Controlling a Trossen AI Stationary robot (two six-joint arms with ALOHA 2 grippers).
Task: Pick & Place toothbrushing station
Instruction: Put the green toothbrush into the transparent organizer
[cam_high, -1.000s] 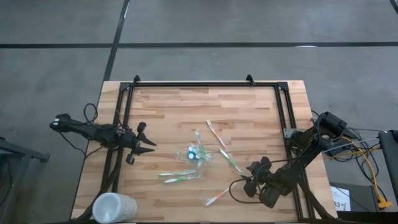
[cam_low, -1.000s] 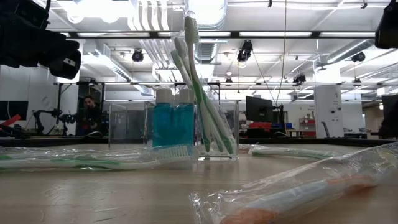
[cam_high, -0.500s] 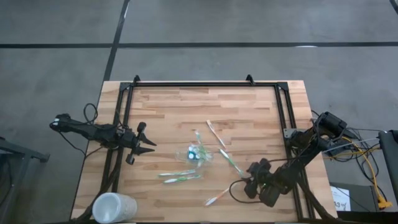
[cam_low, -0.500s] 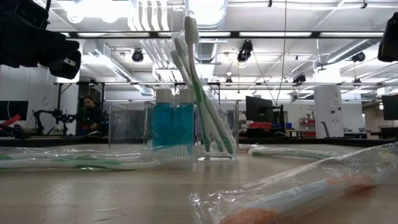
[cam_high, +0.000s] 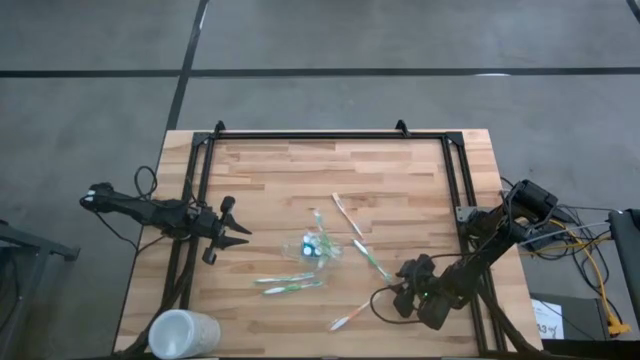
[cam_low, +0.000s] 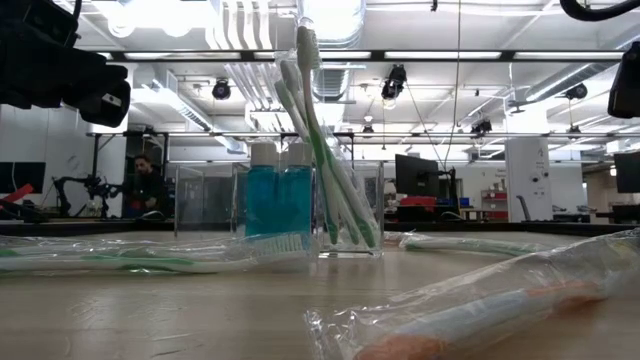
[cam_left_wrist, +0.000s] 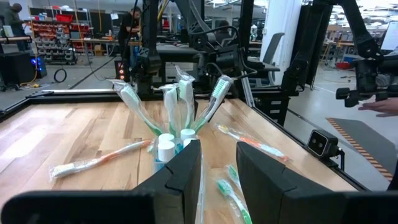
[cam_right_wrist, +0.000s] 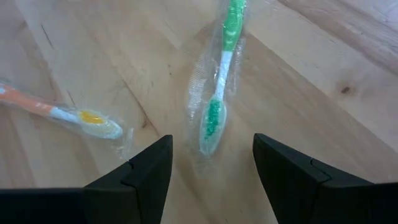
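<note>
Two grippers show from above: left gripper (cam_high: 236, 235) waits open at the table's left edge, right gripper (cam_high: 397, 288) hovers open, empty, near the wrapped green toothbrush (cam_high: 372, 260). The toothbrushing station (cam_high: 318, 246) stands mid-table. Right wrist view: the green toothbrush (cam_right_wrist: 219, 87) lies ahead between the fingers, an orange toothbrush (cam_right_wrist: 59, 112) beside it, nothing obstructing.

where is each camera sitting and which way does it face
High: overhead, straight down on the table; both arms show.
Low: table height, level toward the holder; arm parts at top corners.
Left wrist: on the left arm, facing the holder; open left tool in front.
Right wrist: looking down at a wrapped green toothbrush; open right tool.
Low and left wrist share the holder.
</note>
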